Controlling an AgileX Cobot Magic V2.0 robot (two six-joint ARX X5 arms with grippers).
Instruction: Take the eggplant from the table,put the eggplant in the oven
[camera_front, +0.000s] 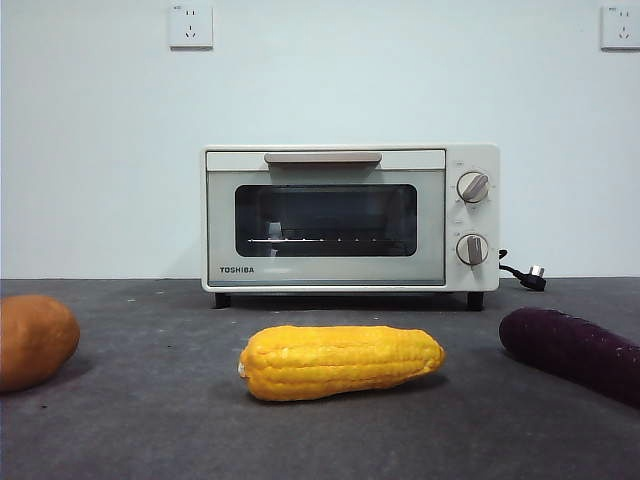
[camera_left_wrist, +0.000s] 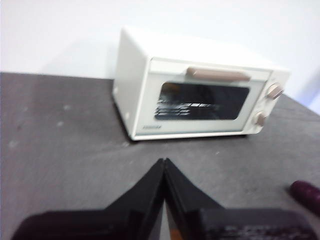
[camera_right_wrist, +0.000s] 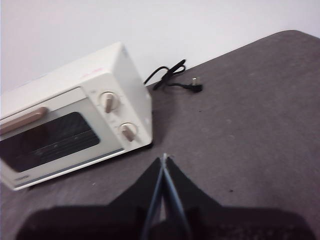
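The dark-purple eggplant (camera_front: 575, 352) lies on the grey table (camera_front: 150, 420) at the right, running off the picture's edge; its tip (camera_left_wrist: 306, 192) also shows in the left wrist view. The cream TOSHIBA oven (camera_front: 350, 217) stands at the back with its door closed. It appears in both wrist views as the oven (camera_left_wrist: 200, 90) and the oven (camera_right_wrist: 70, 125). My left gripper (camera_left_wrist: 164, 161) is shut, holding nothing, above bare table in front of the oven. My right gripper (camera_right_wrist: 164, 157) is shut too, empty, near the oven's knob side. Neither arm shows in the front view.
A yellow corn cob (camera_front: 342, 361) lies in the middle foreground. An orange-brown potato-like lump (camera_front: 35, 340) sits at the left edge. The oven's black cord and plug (camera_front: 525, 274) lie on the table to its right, also seen as the plug (camera_right_wrist: 192, 85).
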